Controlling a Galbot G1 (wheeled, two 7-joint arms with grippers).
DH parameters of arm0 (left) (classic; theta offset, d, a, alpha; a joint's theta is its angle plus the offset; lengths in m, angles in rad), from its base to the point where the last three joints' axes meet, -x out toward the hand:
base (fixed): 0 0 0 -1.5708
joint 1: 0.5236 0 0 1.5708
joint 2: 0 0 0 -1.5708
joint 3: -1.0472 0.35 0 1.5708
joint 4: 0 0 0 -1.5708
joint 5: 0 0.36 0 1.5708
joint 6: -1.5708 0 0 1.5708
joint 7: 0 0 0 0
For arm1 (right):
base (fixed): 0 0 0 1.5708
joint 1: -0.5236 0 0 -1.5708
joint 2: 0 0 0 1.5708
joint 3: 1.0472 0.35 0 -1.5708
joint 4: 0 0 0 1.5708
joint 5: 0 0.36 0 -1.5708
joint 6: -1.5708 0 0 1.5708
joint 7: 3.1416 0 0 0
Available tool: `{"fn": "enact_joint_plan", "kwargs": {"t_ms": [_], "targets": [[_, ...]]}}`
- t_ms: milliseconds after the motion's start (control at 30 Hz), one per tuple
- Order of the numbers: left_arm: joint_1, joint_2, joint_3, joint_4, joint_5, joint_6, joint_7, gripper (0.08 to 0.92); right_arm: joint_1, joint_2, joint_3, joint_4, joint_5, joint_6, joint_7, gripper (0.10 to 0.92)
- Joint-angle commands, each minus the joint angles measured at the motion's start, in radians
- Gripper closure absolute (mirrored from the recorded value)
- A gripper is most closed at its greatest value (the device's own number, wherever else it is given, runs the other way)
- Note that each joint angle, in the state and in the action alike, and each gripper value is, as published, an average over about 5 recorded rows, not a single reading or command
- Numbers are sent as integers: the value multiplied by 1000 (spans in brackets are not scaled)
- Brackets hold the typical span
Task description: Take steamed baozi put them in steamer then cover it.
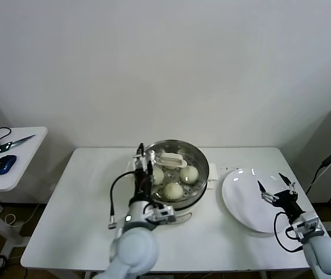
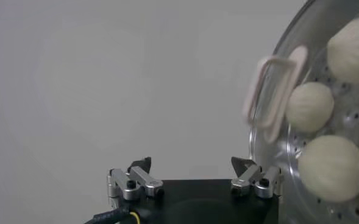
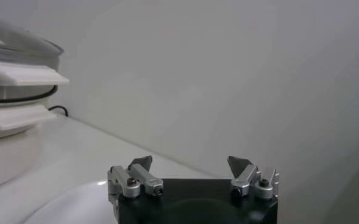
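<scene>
The steamer (image 1: 195,189) stands mid-table, a shiny steel pot on a cream-white base. The clear glass cover with its cream-white handle (image 1: 171,158) lies on top of it. Through the glass I see four steamed baozi (image 1: 173,190) on the perforated tray; the left wrist view shows them too (image 2: 330,168), behind the handle (image 2: 275,91). My left gripper (image 1: 143,160) is open and empty just beside the pot's left rim (image 2: 191,163). My right gripper (image 1: 276,187) is open and empty, hovering over the white plate (image 1: 244,203). The right wrist view (image 3: 189,160) shows the covered steamer (image 3: 14,73) far off.
The white plate is bare and lies at the right of the white table (image 1: 66,232), reaching near its right edge. The steamer's white side handles stick out toward the plate. A side table (image 1: 20,168) at far left holds a blue mouse (image 1: 4,164) and scissors.
</scene>
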Motion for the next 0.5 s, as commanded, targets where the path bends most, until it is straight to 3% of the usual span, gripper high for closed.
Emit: {"fn": "enact_joint_plan", "kwargs": {"t_ms": [33,300,500], "targets": [[234,145,-348,-175,-672,-350,-235,177,-9,7,2,13,17,-22,1,203],[392,36,-669,-119,-1234,-660,-320,177,-33,21,8,31,45,-16,0,203],[453,-34,-808,7,-1499,-775,-278,177,-73,35,19,36,78,5,-7,203]]}}
